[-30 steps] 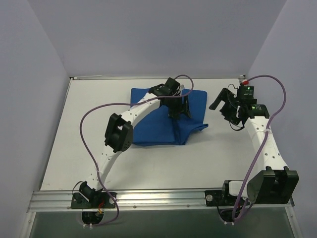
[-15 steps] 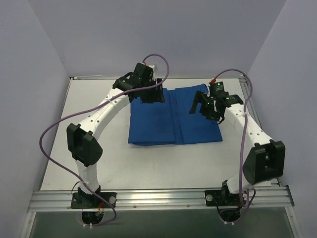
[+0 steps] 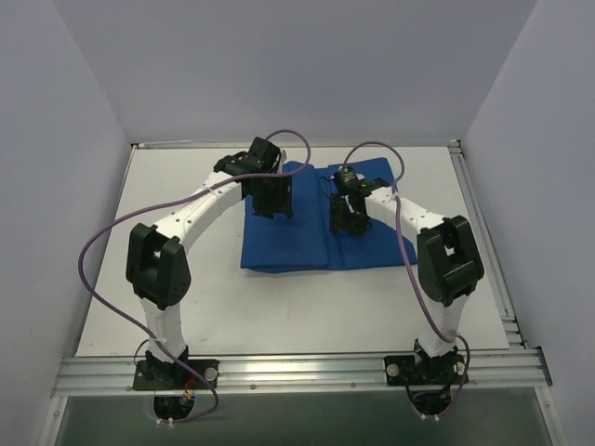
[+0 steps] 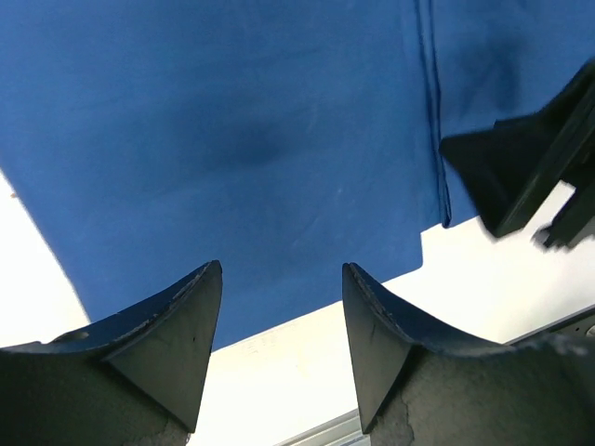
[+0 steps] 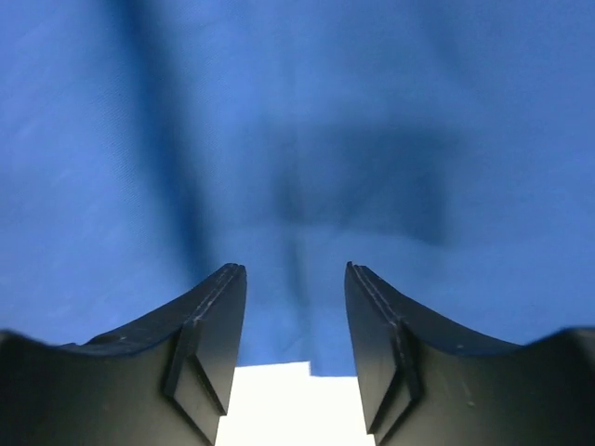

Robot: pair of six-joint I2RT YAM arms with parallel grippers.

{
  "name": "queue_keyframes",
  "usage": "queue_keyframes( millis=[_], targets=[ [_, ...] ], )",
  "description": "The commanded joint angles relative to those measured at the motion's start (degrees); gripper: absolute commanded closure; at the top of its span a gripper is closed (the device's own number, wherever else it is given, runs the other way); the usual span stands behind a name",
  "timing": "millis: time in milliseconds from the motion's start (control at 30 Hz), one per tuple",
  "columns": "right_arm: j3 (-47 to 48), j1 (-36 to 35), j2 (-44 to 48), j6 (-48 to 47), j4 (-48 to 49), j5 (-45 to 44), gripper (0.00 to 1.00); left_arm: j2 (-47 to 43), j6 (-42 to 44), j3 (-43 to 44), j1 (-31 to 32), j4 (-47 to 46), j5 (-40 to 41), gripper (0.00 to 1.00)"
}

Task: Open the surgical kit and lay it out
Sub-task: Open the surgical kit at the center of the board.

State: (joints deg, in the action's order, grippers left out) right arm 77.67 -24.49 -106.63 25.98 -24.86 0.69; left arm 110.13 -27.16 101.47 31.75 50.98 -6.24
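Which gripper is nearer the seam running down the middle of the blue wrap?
Right. The right gripper hovers just beside the seam on the blue wrap; the left gripper is over the wrap's far left part, farther off.

blue wrap matt woven cloth, soft folds; tool fingers matt dark plastic; table smooth white

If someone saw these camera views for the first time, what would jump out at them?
The big blue cloth wrap, folded on the far half of the white table, grabs the eye first. Two grippers hang over it: the left gripper above its left part, the right gripper near its middle, each open and holding nothing.
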Motion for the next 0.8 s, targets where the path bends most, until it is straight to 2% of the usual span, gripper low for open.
queue_keyframes(
  millis=[0, 100, 200, 400, 767],
  targets=[
    [3.28, -4.15, 0.29, -0.75, -4.57, -7.96, 0.53, -3.78, 1.76, -1.36, -2.65, -1.15, -2.19, 0.37],
    [1.97, -5.65, 0.72, -0.93, -5.63, -10.18, 0.46, -4.04, 2.02, -2.42, -3.01, -1.24, -2.2, 0.37],
    [-0.15, -6.62, 1.16, -0.84, -5.9, -12.2, 0.45, -3.87, 2.02, -2.94, -3.01, -1.85, -2.64, 0.37],
    [-1.64, -7.85, -0.24, -1.01, -5.81, -13.43, 0.52, -2.9, 2.02, -3.03, -3.01, -2.11, -3.43, 0.37],
    [-2.7, -8.64, -2.79, -1.54, -4.76, -13.08, 0.55, -1.23, 1.76, -3.65, -3.18, -2.2, -3.96, 0.37]
  ],
)
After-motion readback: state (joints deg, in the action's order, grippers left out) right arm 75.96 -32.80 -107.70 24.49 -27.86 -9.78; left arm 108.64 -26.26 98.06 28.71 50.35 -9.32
